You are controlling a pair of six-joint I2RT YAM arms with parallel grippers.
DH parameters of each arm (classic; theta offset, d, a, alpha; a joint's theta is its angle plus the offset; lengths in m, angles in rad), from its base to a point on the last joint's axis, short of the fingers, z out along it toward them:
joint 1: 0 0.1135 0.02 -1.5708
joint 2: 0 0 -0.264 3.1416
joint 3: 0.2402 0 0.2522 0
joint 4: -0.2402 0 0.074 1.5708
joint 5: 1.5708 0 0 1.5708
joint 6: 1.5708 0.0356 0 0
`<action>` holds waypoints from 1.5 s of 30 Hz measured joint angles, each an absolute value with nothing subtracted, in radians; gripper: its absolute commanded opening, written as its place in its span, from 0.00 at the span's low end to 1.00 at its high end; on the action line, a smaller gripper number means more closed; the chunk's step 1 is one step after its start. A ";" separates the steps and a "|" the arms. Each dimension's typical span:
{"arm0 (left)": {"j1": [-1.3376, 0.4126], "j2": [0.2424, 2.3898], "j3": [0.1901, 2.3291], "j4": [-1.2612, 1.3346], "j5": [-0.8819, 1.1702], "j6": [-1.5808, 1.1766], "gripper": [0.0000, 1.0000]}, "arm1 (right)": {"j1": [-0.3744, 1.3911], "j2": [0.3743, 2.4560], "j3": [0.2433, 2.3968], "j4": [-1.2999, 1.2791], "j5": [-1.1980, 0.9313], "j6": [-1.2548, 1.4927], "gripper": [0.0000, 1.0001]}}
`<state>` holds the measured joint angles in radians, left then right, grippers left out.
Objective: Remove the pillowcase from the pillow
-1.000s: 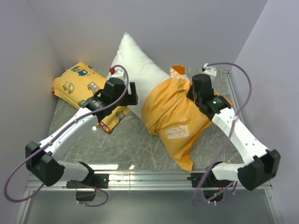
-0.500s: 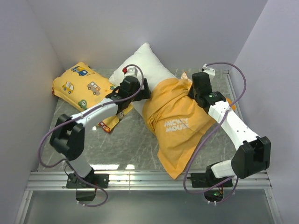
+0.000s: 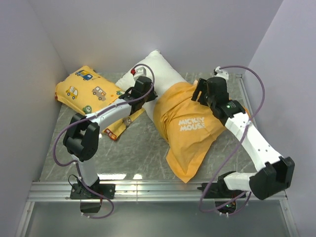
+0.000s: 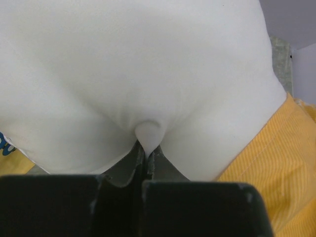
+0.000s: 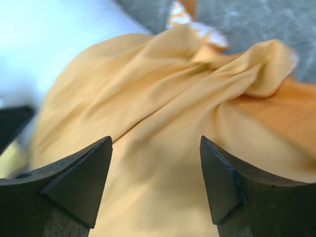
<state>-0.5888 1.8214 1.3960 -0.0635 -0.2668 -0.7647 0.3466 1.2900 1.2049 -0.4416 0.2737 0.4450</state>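
Your left tool (image 4: 145, 149) is shut tight on the pillow (image 4: 148, 64). A small nub of white cloth is pinched between its tips, and the fabric puckers in toward that pinch. The rest of the bare white pillow bulges ahead of and above this tool and fills most of its wrist view. Just to the tool's right the orange pillowcase (image 3: 190, 128) begins and covers the pillow from there on. Behind the tool, partly under your left arm, a yellow pillow (image 3: 86, 89) printed with cars lies on the bench (image 3: 133, 148).

Your right tool (image 5: 154, 140) stands wide open with nothing between its fingers. Orange pillowcase cloth lies right below and ahead of it, but you cannot tell from the pictures whether the fingertips touch it. A wrinkled bunch of the cloth sits ahead and to the tool's right. Bare white pillow shows ahead to its left.

From above, this tool is at the far, gathered edge of the pillowcase. The plump covered part, white lettering facing up, lies back along your right arm. The case's flat loose end trails toward the near edge of the bench.
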 measured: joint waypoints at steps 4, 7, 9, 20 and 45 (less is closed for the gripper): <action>-0.597 1.821 1.399 -0.050 -0.270 -0.761 0.00 | 0.473 1.219 1.203 -0.441 0.233 0.448 0.83; -0.617 1.821 1.423 -0.060 -0.299 -0.741 0.00 | 0.604 1.247 1.222 -0.445 0.233 0.448 0.84; -0.633 1.821 1.450 -0.075 -0.323 -0.721 0.00 | 0.664 1.302 1.244 -0.448 0.225 0.448 0.84; -0.669 1.801 1.525 -0.128 -0.396 -0.617 0.00 | 0.652 1.452 1.250 -0.499 0.321 0.466 0.04; -0.389 1.224 1.175 -0.281 -0.358 -0.691 0.00 | 0.206 1.213 0.972 -0.314 0.031 0.562 0.00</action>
<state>-0.3889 1.2236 1.1748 -0.2806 -0.3580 -0.6907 0.2062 1.2129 0.9718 -0.3138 0.0311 0.5625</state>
